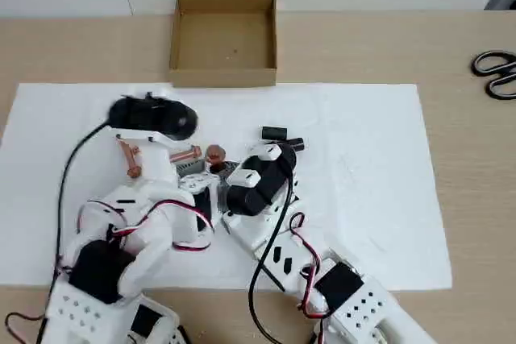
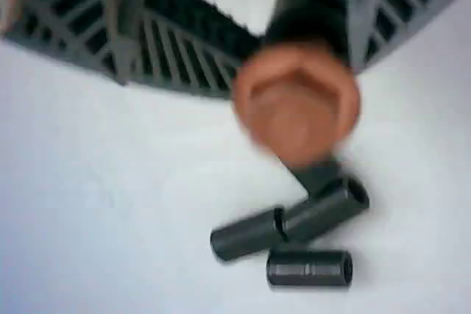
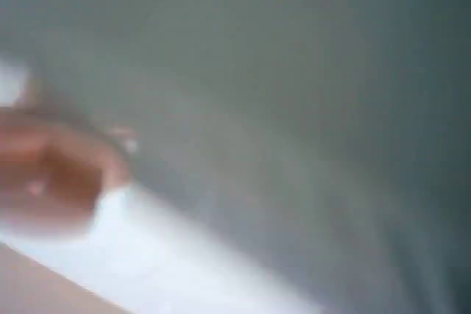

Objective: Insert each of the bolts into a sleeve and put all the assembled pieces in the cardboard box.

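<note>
**Ana:** How far along is the job?

**Ben:** Barely begun, by the look of it. The cardboard box (image 1: pixel 222 38) at the far side of the desk (image 1: pixel 387 46) has nothing in it. One sleeve with a bolt in it can be made out at the grippers.

**Ana:** Where are the parts?

**Ben:** On the white paper sheet (image 1: pixel 363 167). Two copper-coloured loose bolts (image 1: pixel 185 153) lie beside the left arm (image 1: pixel 137 223). Four black sleeves (image 2: pixel 309 266) lie together a little beyond its tip. Two of them touch end to end and the others are just beside them.

**Ana:** And the left end effector (image 2: pixel 294 56)?

**Ben:** It looks clenched on a bolt (image 2: pixel 298 108), with the head turned toward the wrist camera, the shank in a black sleeve, held above the other sleeves. The blur leaves a little doubt.

**Ana:** The right one?

**Ben:** The right end effector (image 1: pixel 272 153) sits close by, next to the sleeves. Whether it is clenched or released cannot be told. Its wrist view gives a copper smear that may be a bolt.

**Ana:** So what is left?

**Ben:** Nearly everything, he would judge. Each remaining bolt has to go into a sleeve, and then every assembled piece has to go into the box. The scissors (image 1: pixel 496 74) at the desk's edge play no part.
</note>
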You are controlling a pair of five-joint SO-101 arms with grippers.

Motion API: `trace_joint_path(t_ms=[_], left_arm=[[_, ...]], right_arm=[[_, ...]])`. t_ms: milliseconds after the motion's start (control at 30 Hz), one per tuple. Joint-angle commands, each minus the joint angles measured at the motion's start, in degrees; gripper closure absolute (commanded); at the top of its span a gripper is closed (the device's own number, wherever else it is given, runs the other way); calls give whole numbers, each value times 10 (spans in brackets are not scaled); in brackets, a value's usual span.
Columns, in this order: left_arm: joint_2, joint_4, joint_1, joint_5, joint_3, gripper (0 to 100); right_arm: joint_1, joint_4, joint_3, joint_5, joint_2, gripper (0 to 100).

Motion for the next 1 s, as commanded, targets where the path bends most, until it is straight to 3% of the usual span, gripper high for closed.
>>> trace_joint_path(t_ms=[0, 367, 500, 667, 800, 967], left_arm=[[-3, 15, -18, -5, -52, 811], [-3, 56, -62, -18, -92, 811], [-3, 68, -159, -90, -93, 811], [-3, 92, -299, -282, -102, 811], [-2, 97, -352, -287, -101, 811], [-2, 127, -360, -287, -100, 811]], right_arm=[[-2, -13, -9, 5, -11, 995], [1, -12, -9, 5, -10, 995], [53, 22, -24, 5, -4, 995], [145, 196, -149, 5, 61, 995], [213, 227, -280, 5, 158, 995], [240, 216, -471, 5, 327, 995]])
